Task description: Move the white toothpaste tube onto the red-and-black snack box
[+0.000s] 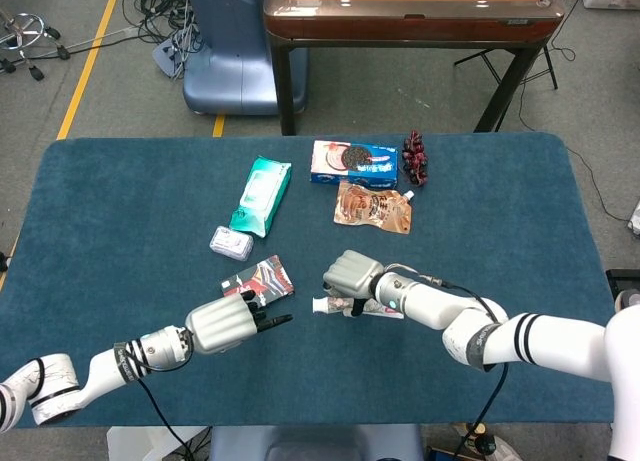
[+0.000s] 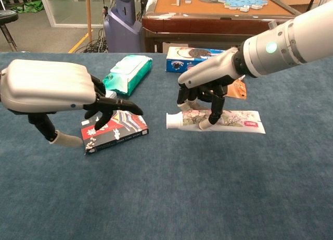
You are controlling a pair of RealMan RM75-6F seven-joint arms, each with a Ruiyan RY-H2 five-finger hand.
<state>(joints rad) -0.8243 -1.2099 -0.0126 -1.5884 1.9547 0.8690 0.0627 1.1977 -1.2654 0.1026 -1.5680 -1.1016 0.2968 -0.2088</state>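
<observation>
Head view: white toothpaste tube is held above the blue worktop, just right of the red-and-black snack box, not yet on it. Tube's long axis runs roughly left-right, cap end toward the box. Right hand sits over the tube's cap half, fingers curled down around it; looks like a grip, but contact is hidden under the palm here. Left hand hovers just below the box, fingers pointing toward the tube, holding nothing. Behind the box: small white pack, green wipes pack, blue cookie box, orange pouch further right. Chest view: right hand is over the tube, fingers down on both sides of it near the cap; tube body is held above the worktop, tail end pointing away from the snack box. I'd call it gripped and lifted. Left hand hangs in front of and over the box's left end, fingers spread, empty, partly hiding the box. Key relation: box lies straight off the tube's cap end, so the move is a short carry along the tube's own axis. Right hand owns that move; the left hand over the box may be in the way.
</observation>
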